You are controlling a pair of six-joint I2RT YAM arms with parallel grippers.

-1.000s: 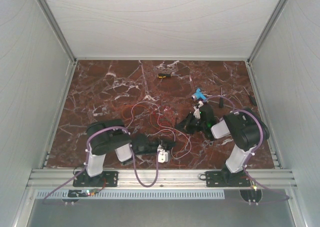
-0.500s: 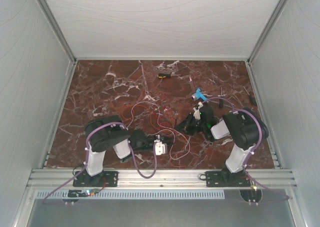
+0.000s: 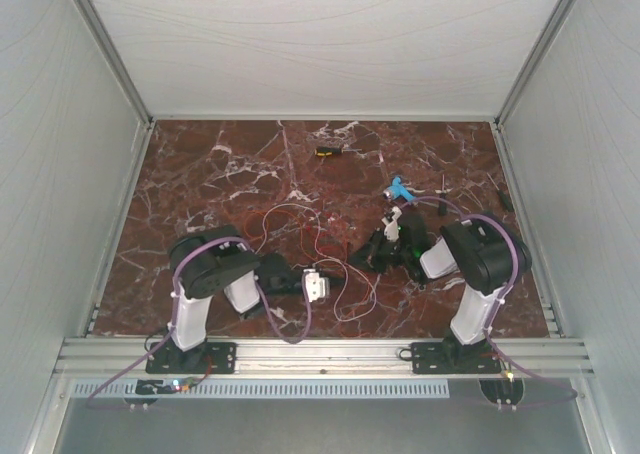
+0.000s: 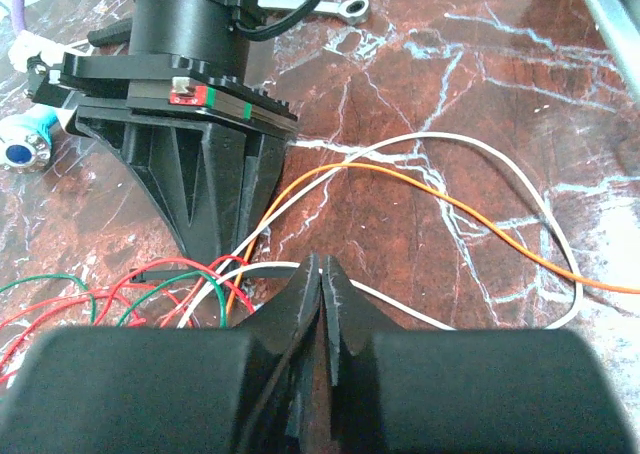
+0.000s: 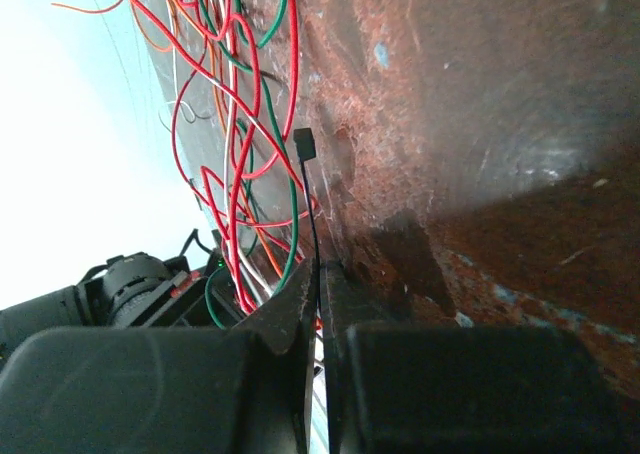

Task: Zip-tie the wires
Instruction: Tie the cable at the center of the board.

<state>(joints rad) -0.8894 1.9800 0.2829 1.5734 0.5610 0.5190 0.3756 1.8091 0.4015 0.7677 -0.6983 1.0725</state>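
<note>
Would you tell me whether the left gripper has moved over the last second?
Yes. In the top view, the left gripper has moved away from the metal rail at the near edge, farther onto the table and slightly leftward.

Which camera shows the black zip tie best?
Right wrist: the zip tie stands clear, held in the right gripper, head among the wires. The top view shows it too small; the left wrist, not clearly.

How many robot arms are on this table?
2. The left arm stands at the near-left edge, the right arm at the near-right; both reach toward the wires between them. None looks hidden.
</note>
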